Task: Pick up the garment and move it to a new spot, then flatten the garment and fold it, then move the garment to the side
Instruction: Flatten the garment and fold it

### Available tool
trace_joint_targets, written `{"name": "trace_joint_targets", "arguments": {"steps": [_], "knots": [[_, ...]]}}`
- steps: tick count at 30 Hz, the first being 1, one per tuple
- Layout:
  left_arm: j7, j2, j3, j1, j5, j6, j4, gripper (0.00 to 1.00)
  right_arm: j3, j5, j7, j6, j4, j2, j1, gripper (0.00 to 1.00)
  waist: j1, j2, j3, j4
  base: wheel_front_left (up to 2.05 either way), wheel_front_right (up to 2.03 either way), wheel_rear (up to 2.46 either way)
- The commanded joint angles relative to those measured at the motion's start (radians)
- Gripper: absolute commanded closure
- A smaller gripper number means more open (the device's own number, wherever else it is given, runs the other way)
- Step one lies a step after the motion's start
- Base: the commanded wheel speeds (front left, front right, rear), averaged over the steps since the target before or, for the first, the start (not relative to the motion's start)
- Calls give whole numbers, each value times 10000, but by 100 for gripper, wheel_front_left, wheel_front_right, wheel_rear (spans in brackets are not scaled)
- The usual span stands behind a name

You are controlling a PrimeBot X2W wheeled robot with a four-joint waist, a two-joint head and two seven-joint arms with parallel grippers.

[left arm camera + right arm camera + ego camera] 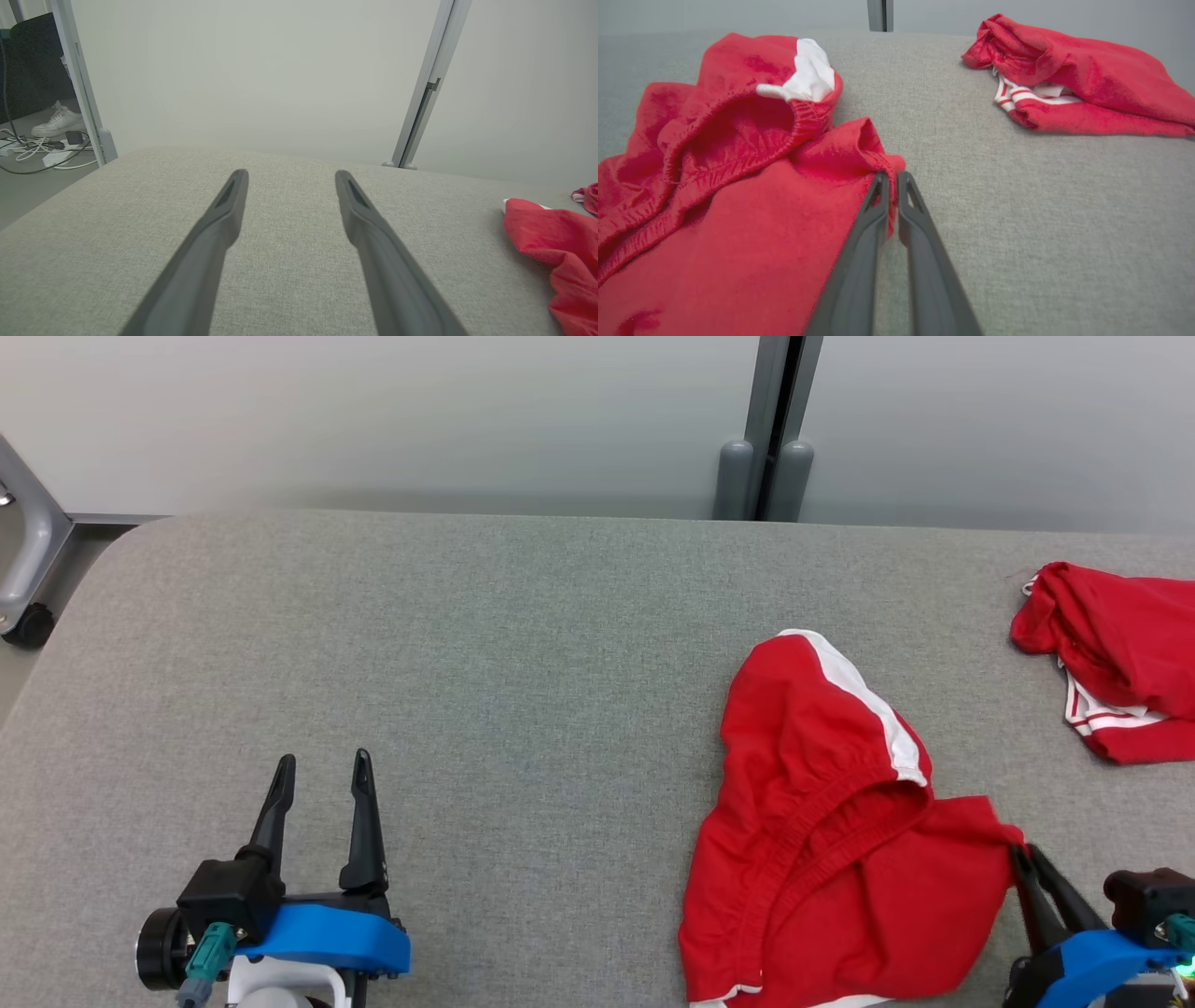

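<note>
Head view, entry one: garment (822, 840), red, with white side stripe and gathered elastic waistband, crumpled toward right front of tabletop (467, 691), near edge running off bottom of frame. Right tool (1027, 863): at garment's right corner, fingers pressed together, fold of red hem pinched between tips, plain in right wrist view; rest of cloth lying on tabletop. Left tool (324, 761): lower left, well apart from garment, fingers spread wide with nothing between them; raised well above grey surface. Entry two: second garment (1111, 653), also red, bunched at far right, apart from first, red-and-white striped trim showing at near side. Tabletop covering: grey woven fabric, far-left corner rounded. Behind: pale wall panel (373, 420), grey upright post (766, 429) at far edge. Far left: grey frame leg (33, 537) on black caster (28, 625). Left wrist view, beyond tabletop corner: white shoe (58, 122) of a person, tangle of cables (32, 149) on floor (28, 186).
</note>
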Motion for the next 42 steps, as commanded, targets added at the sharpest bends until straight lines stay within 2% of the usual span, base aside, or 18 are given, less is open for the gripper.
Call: {"name": "trace_joint_targets", "arguments": {"steps": [1, 8, 13, 21, 30, 31, 32, 33, 42], "knots": [[-47, 21, 41, -34, 55, -45, 3, 0, -60, -57, -69, 6, -275, 148, 69, 0, 0, 0, -1, -1, 0, 0, 0], [-47, 24, 112, -37, 116, -50, -25, 0, 115, -408, -266, 6, -1459, 406, -252, 0, 0, 0, -49, 44, 0, 0, 0], [-47, 16, 111, -46, 156, -63, -46, 0, 552, -537, 58, 6, -1817, 400, -509, 0, 0, 0, -26, 110, 0, 0, 0], [-47, -24, 29, -206, 133, -86, -37, 0, 832, -544, 317, 6, -1089, 242, -651, 0, 0, 0, 143, 417, 0, 0, 0], [-47, -64, 74, -393, 134, -106, -96, 0, 722, -772, -168, 6, 1119, 298, -1649, 0, 0, 0, 558, 687, 0, 0, 0], [-47, -68, 41, -425, 146, -121, -87, 0, 752, -769, -286, 6, 1319, 323, -1855, 45, 0, 0, 584, 731, 0, 0, 0], [-47, -70, 26, -441, 152, -122, -62, 0, 801, -790, -426, 6, 1503, 392, -2076, 78, 0, 0, 599, 762, 0, 0, 0], [-47, -72, 14, -458, 158, -128, -45, 0, 830, -813, -566, 6, 1655, 461, -2261, 100, 0, 0, 615, 782, 0, 0, 0], [-47, -101, 34, -584, 163, -185, 84, 0, 1461, -737, -1435, 6, 2068, 951, -3712, 100, 0, 0, 530, 961, 0, 0, 0]]}}
